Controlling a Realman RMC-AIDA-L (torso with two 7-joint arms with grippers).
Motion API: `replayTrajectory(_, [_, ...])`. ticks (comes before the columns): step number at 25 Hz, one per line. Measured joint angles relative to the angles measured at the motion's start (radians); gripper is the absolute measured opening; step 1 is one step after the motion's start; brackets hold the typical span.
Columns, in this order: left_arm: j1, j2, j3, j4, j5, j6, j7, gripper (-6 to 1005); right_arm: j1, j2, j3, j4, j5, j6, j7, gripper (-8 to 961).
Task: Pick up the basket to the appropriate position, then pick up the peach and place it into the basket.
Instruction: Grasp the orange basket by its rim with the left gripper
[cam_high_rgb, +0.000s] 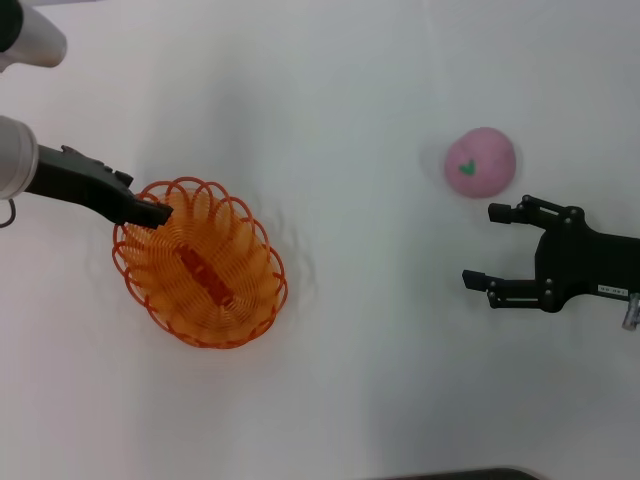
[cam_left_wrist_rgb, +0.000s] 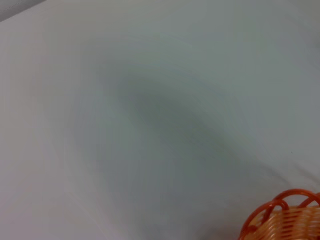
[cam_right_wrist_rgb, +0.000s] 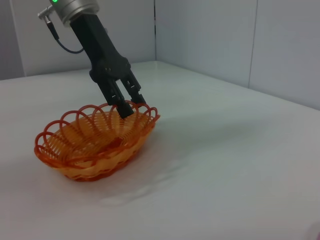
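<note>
Head view shows the left tool (cam_high_rgb: 150, 213) at the basket's (cam_high_rgb: 200, 262) upper-left rim, its dark fingers at the scalloped edge. From the right wrist view the two fingers (cam_right_wrist_rgb: 120, 102) straddle the rim loops, one inside and one outside — though whether they are pinching the wire I cannot tell for sure. The basket rests on the white counter (cam_high_rgb: 360, 380), left of centre, lying oval and slanted, its solid strip visible along the bottom.

Farther out, the right tool (cam_high_rgb: 490, 245) hovers wide open and holds nothing, just below and beside the peach (cam_high_rgb: 481, 161), not touching it. The peach sits on the counter at the upper right, well apart from the basket.

The step in hand seems to be the first one — taking hold of the basket to move it. Next, the left arm likely needs to close on the rim, if it has not already, then lift and carry the basket nearer the peach, keeping the rim grip firm so the light wire does not slip or tip.
</note>
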Motion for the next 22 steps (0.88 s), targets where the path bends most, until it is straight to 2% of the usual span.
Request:
replayTrajectory(7, [-0.014,-0.001,0.043,-0.003,0.008,0.0,-0.012,705,0.004,0.0,0.0,0.0,0.001,0.001,0.0,946])
replayTrajectory(18, [-0.024,0.0,0.051,-0.007,0.042,0.011,-0.042,677,0.009,0.0,0.0,0.003,0.001,0.002,0.002,946])
replayTrajectory(22, [-0.027,0.0,0.069,-0.007,0.054,0.025,-0.041,508,0.01,0.0,0.0,0.003,0.001,0.002,0.002,946])
